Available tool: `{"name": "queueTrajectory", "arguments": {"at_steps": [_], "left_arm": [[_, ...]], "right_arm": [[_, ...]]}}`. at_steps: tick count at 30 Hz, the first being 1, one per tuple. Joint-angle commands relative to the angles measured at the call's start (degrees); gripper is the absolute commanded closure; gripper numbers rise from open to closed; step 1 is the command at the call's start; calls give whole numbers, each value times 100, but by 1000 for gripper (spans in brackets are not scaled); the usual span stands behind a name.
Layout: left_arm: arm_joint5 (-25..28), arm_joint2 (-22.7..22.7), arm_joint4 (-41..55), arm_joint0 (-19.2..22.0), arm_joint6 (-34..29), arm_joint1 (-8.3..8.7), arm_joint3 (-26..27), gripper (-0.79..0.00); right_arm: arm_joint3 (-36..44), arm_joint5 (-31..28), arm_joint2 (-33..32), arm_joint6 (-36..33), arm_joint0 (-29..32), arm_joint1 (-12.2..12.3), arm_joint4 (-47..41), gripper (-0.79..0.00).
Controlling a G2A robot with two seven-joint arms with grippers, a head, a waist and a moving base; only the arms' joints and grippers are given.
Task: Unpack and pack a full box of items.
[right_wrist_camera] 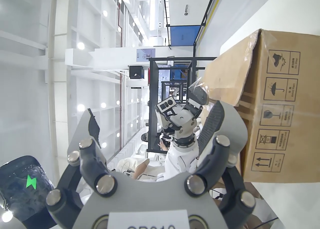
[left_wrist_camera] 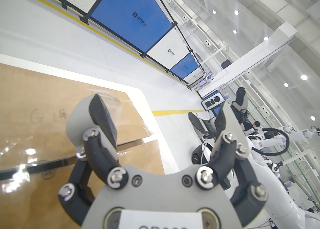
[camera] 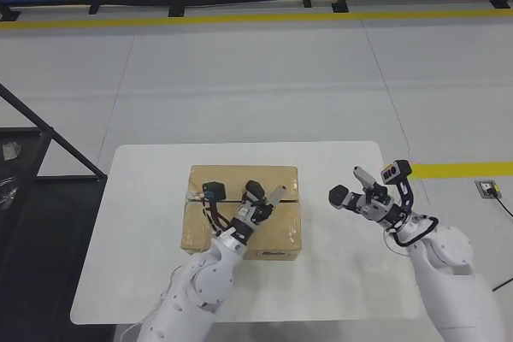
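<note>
One cardboard box (camera: 278, 229) to report. Found it sitting in the middle of the white table (camera: 137, 256), top flaps down under shiny clear tape, so couldn't see what was inside. Spotted a column of black handling pictograms (right_wrist_camera: 277, 114) down one side panel, each with tiny print under it. Noticed some faint handwritten scrawl (left_wrist_camera: 47, 114) on the lid too, couldn't make it out. Caught the left gripper (camera: 267, 192) hovering over the box top, fingers spread wide, holding nothing. Saw the right gripper (camera: 349, 186) off the box's right side above bare table, apart from it, likewise gaping and empty.
</note>
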State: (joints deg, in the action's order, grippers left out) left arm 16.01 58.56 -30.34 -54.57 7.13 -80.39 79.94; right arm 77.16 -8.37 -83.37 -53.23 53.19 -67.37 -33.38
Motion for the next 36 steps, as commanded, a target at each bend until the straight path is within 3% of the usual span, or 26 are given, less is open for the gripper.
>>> {"name": "queueTrajectory", "arguments": {"at_steps": [1, 31, 36], "left_arm": [[-23, -40, -52, 22, 0, -19, -26, -785], [-13, -500, -504, 170, -57, -298, -209, -785], [297, -334, -35, 70, -85, -311, 123, -785]], "right_arm": [[66, 9, -106, -13, 88, 23, -34, -785], [-107, -157, -301, -56, 284, 119, -334, -785], [-138, -162, -339, -66, 287, 136, -374, -785]]}}
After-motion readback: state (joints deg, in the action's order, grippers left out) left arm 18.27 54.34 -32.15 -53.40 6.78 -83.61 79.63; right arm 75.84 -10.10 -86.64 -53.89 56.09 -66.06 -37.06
